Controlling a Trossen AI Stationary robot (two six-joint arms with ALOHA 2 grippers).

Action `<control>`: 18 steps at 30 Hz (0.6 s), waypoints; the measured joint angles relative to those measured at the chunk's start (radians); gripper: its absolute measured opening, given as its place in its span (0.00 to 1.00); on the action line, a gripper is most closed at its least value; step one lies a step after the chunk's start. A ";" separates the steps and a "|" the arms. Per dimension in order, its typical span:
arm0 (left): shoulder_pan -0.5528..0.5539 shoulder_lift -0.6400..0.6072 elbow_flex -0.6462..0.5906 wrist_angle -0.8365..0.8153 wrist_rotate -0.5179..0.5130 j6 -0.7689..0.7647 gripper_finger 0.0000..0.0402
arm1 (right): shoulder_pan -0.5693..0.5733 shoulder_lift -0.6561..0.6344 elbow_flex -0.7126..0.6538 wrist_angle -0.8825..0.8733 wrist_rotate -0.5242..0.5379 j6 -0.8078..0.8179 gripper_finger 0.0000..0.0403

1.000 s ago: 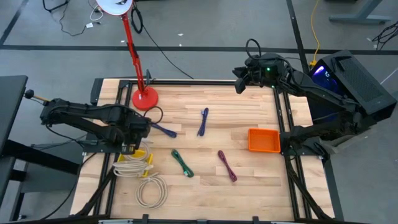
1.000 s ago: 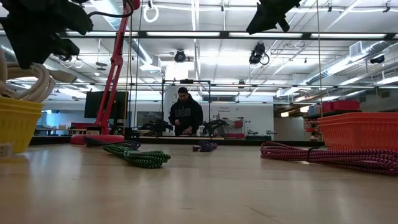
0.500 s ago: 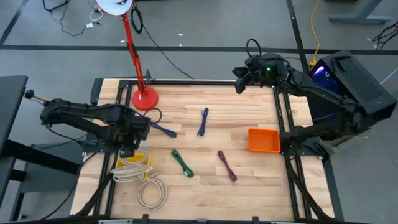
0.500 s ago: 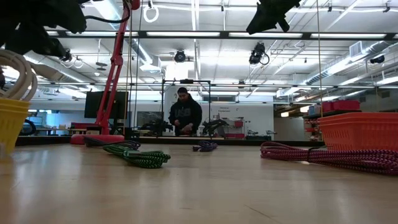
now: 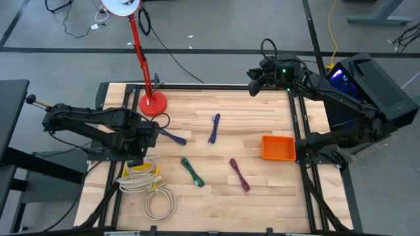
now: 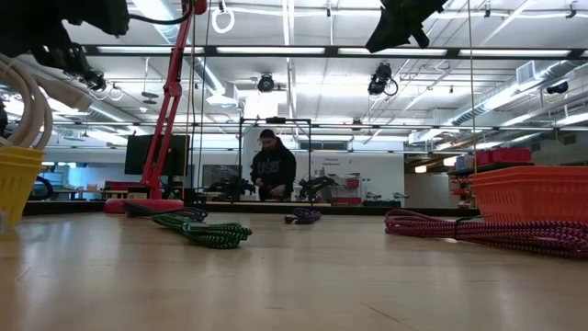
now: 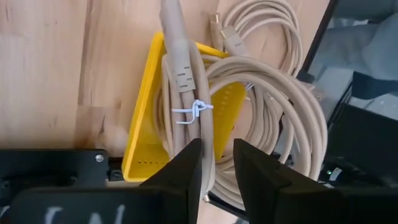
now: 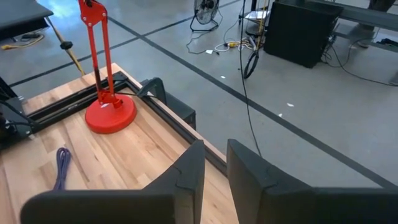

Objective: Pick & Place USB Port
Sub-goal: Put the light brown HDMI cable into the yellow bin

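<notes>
A beige coiled USB cable (image 7: 193, 106), bound by a white tie, lies across the yellow tray (image 7: 140, 134).

Can't read much here, just some chalky white scrawl on my left wrist mount (image 7: 81, 214), not legible.

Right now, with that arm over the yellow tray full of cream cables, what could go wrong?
The left gripper straddles one tied cable bundle that lies against a bigger coil, so lifting might drag both out. The yellow tray sits beside the black rails and could be nudged. Another loose coil nearby could snag. The right gripper waits at the far corner, out of harm's way.
</notes>
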 joint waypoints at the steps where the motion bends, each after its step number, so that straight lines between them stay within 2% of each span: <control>1: 0.000 0.000 0.000 0.000 0.005 -0.008 0.23 | 0.000 0.000 0.000 0.000 0.000 -0.002 0.18; 6: 0.000 0.000 0.000 0.026 0.039 -0.033 0.22 | 0.000 0.000 0.000 0.000 0.000 -0.003 0.18; 14: 0.000 0.000 0.000 0.152 0.040 -0.094 0.22 | 0.000 0.000 0.000 0.000 0.000 -0.003 0.18; 18: 0.000 0.000 0.000 0.146 -0.018 -0.094 0.22 | 0.000 0.000 0.000 0.000 0.000 -0.004 0.18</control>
